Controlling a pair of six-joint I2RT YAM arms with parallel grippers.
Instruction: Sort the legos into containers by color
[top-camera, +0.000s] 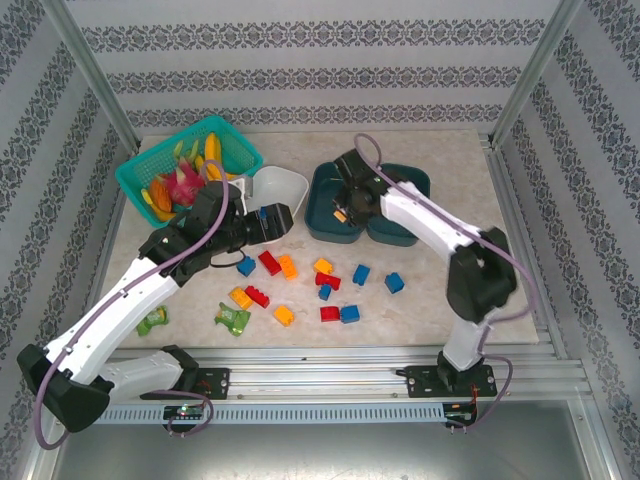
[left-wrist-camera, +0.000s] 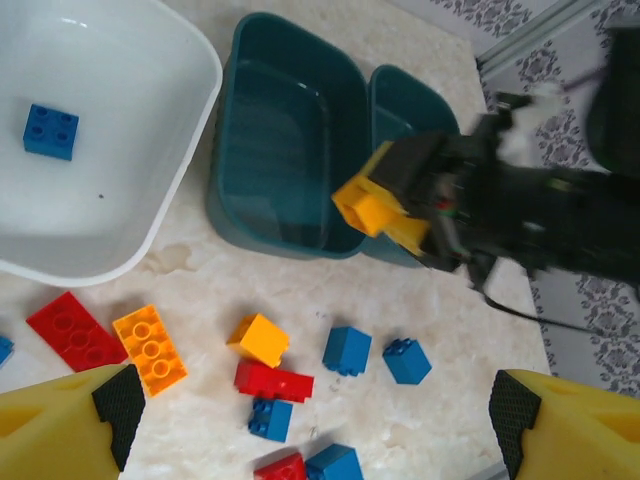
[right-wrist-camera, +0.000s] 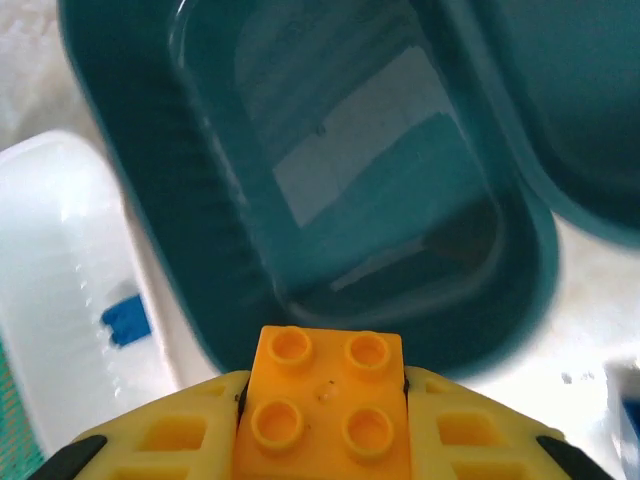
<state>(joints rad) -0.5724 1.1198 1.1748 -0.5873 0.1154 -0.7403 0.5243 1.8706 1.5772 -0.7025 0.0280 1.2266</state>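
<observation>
The right claw (left-wrist-camera: 405, 205) pinches an orange-yellow brick (right-wrist-camera: 325, 395), its lower end cut off. Beneath it opens a dark teal tub (right-wrist-camera: 200, 260); leftward, the white tub (right-wrist-camera: 60, 300) holds a blurred blue brick (right-wrist-camera: 125, 318). The left claw (left-wrist-camera: 310, 405) gapes wide above loose bricks (left-wrist-camera: 150, 345).

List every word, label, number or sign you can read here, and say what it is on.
No text can be read in any view.
Green packets: any print is too small to read.
Orange brick held in the jaws: studs blurred, no lettering legible.
</observation>
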